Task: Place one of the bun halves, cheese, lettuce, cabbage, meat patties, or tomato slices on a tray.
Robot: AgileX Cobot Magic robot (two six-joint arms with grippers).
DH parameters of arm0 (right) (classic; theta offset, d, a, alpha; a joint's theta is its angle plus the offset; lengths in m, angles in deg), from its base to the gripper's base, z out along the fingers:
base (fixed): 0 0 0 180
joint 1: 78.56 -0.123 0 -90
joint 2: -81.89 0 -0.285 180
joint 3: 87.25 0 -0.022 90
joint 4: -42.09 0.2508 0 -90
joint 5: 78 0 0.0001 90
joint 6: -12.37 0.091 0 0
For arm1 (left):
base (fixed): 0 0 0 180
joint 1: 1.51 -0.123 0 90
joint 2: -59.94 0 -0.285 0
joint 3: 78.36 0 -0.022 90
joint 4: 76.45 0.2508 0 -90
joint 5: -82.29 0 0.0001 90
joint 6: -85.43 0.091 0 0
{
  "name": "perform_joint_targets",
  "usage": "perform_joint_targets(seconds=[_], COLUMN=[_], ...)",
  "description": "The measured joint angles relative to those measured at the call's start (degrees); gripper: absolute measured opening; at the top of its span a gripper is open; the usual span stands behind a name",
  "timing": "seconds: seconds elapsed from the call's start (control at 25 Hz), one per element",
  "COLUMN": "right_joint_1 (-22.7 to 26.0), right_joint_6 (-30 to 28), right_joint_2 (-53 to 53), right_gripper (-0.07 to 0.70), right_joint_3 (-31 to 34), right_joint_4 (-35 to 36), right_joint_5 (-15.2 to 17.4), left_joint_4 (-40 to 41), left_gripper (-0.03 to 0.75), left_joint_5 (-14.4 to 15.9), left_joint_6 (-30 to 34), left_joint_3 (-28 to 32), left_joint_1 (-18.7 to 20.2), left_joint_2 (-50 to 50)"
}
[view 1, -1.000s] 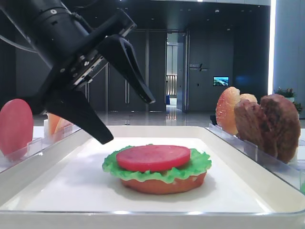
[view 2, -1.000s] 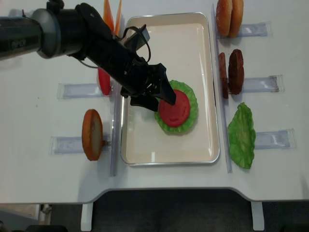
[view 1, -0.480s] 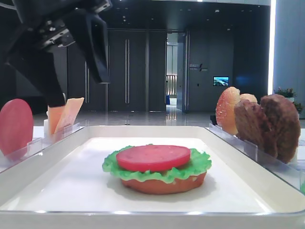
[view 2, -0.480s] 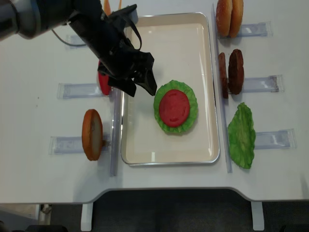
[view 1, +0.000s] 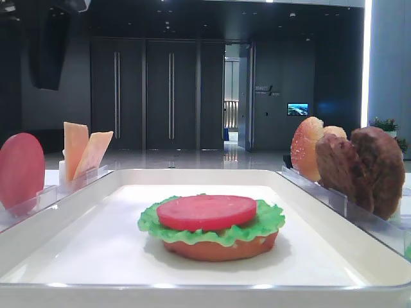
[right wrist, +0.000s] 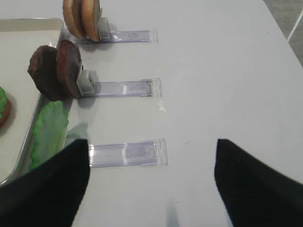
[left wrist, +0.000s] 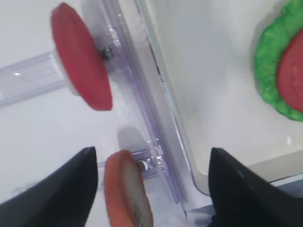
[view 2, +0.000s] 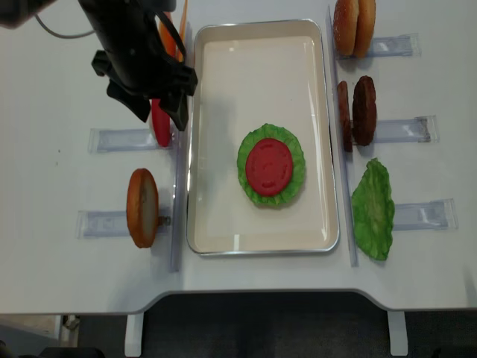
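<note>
The left gripper (view 2: 160, 112) is hovering with jaws apart and empty over the racked tomato slice (view 2: 159, 123) beside the tray (view 2: 223, 231), where bun, lettuce (view 2: 253, 145) and a tomato (view 2: 269, 165) are sitting stacked; it seems between picks, needing to descend onto a piece; the right gripper (right wrist: 151, 184) is waiting, jaws apart

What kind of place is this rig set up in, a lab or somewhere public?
Probably a public lobby or showroom rather than a kitchen: behind the tray stand tall dark double doors, a glossy floor and a lit wall screen. The food stands in clear racks on a white table, like a demo.
</note>
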Motion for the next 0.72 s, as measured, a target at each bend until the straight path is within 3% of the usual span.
perform_joint_targets(seconds=[0.36, 0.72], right_joint_1=[0.00, 0.00], right_joint_6=[0.08, 0.13], right_joint_2=[0.00, 0.00], right_gripper=[0.521, 0.521], right_joint_3=[0.00, 0.00], right_joint_4=[0.00, 0.00], right_joint_5=[0.00, 0.00], left_joint_4=[3.74, 3.97], left_gripper=[0.537, 0.517], left_joint_5=[0.41, 0.51], left_joint_6=[-1.73, 1.69], left_joint_3=[-0.24, -0.24], left_joint_1=[-0.97, -11.77], left_joint_2=[-3.06, -6.79])
